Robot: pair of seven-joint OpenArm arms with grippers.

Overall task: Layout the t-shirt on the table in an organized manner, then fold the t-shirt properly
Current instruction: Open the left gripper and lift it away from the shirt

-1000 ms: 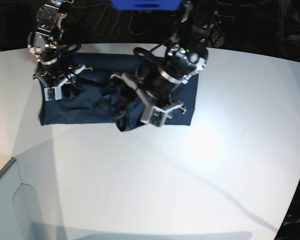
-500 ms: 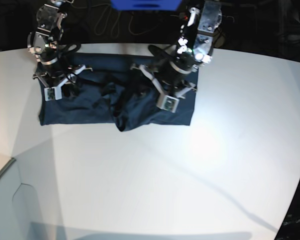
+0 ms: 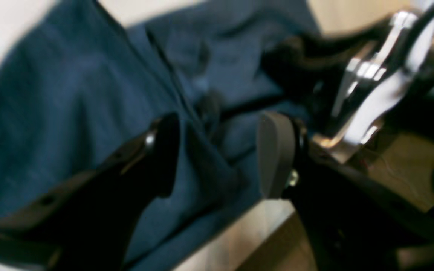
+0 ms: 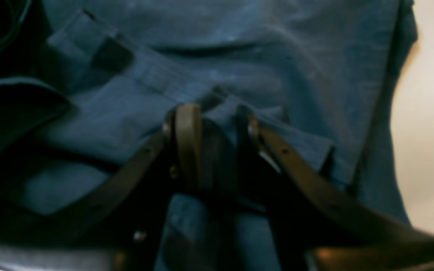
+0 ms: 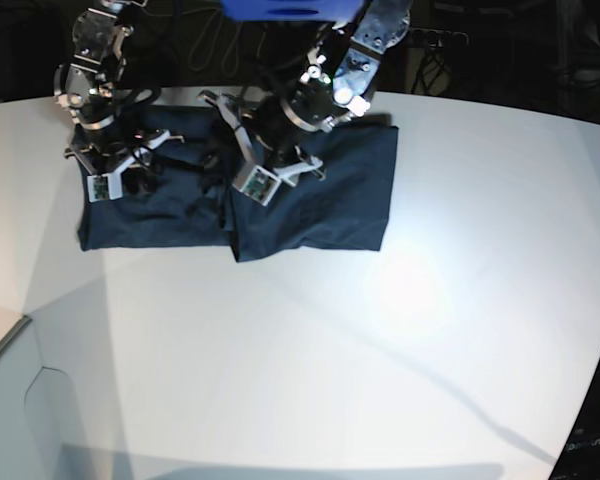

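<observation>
Left gripper has swung up-left across the dark navy cloth t-shirt, jaws spread, empty. Right gripper at upper left, part open above the shirt, empty. Shirt lies on the glossy white table.

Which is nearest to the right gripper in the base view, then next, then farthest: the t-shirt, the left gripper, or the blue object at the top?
1. t-shirt, directly beneath it
2. left gripper, mid-shirt
3. blue object, top edge, behind the table

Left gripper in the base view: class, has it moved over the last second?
Yes. The left gripper has swung from the t-shirt's near edge toward its far edge and the right gripper.
</observation>
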